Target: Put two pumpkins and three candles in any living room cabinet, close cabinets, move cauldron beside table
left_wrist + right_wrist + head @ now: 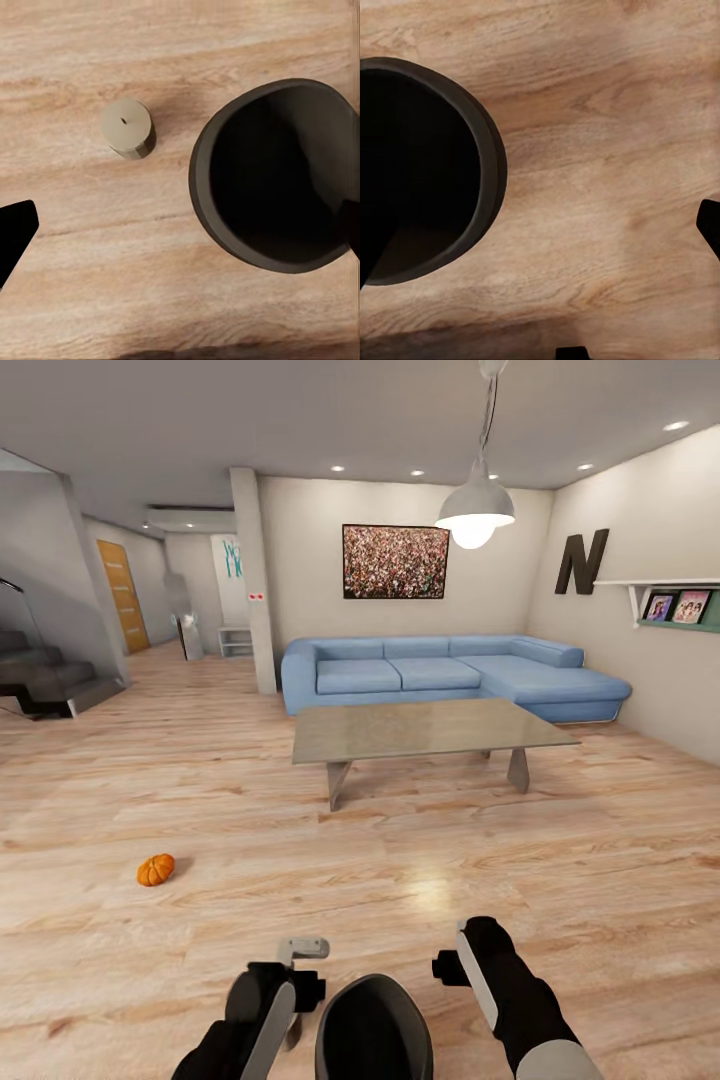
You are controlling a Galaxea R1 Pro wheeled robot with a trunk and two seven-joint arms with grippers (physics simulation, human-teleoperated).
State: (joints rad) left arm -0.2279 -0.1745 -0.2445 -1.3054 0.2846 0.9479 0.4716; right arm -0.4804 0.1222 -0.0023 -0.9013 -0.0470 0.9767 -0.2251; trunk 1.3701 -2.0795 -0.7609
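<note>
One orange pumpkin [155, 870] lies on the plank floor to the front left. A dark round cauldron [372, 1025] stands on the floor right below me, between my arms. A tan candle [127, 127] stands upright on the floor a short way from the cauldron's rim [199, 172]. My left gripper [300, 970] hangs open above the floor, looking down on the candle and the cauldron. My right gripper [455, 960] is open too, over bare floor beside the cauldron [420, 172]. The cabinet is out of view.
A low glass-topped coffee table [430, 728] stands ahead, with a blue corner sofa [450, 675] behind it. Stairs [50, 680] rise at the far left and a pillar [255, 580] stands left of the sofa. A wall shelf [670, 605] juts out on the right.
</note>
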